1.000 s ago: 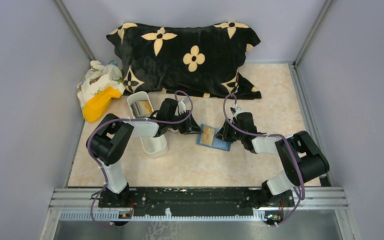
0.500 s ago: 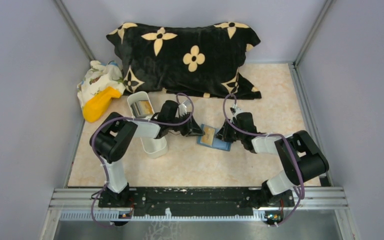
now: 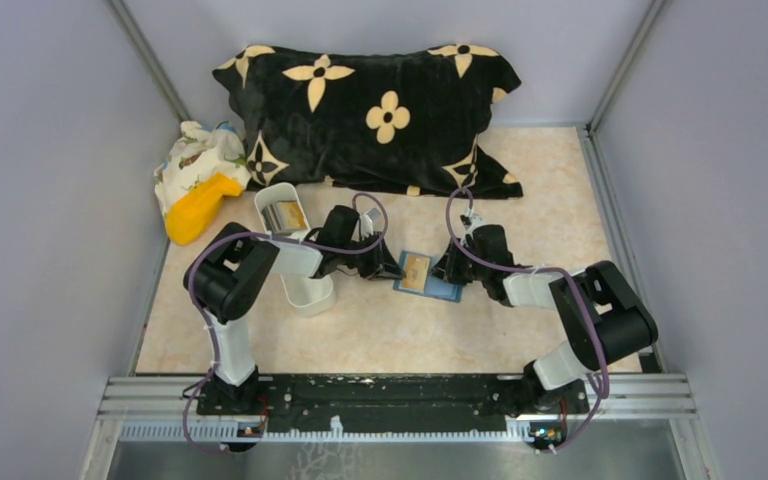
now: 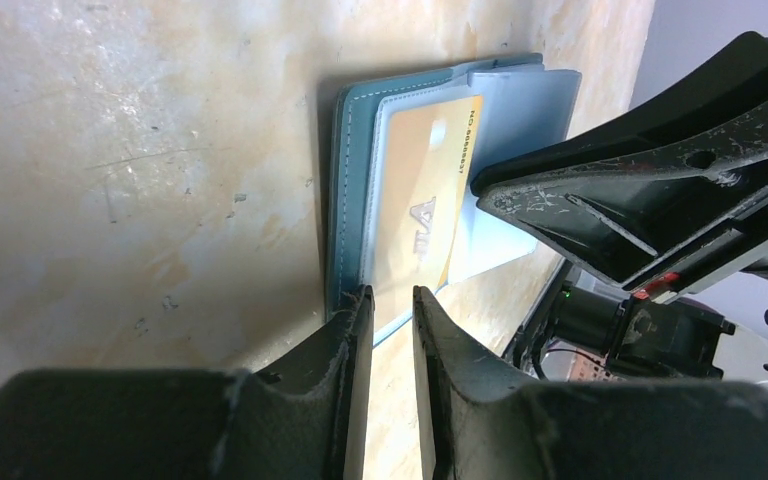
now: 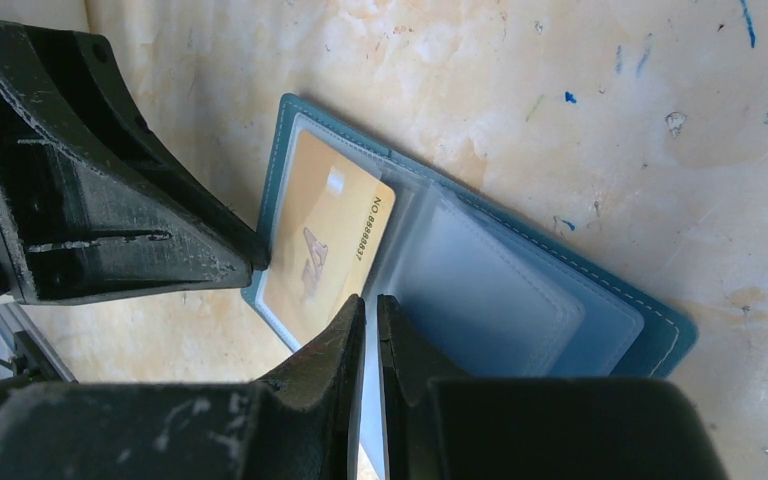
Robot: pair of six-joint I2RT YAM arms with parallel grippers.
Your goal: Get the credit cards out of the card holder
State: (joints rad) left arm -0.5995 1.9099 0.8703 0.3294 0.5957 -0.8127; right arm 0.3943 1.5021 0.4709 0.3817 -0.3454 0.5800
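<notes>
Closing in: the left gripper (image 4: 390, 295) has crept up to the card holder (image 5: 540, 300); pulling looks about to begin.
Left jaws: a narrow gap, straddling a corner of the tan card (image 5: 325, 245).
Right gripper (image 5: 370, 305): nearly closed at the clear sleeve; I cannot tell if it grips.
Holder: middle of the table (image 5: 560, 100), open flat, stitched teal, glossy pockets.

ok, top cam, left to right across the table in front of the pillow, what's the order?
yellow plastic object → white oblong tray → left gripper → blue card holder → right gripper
</notes>
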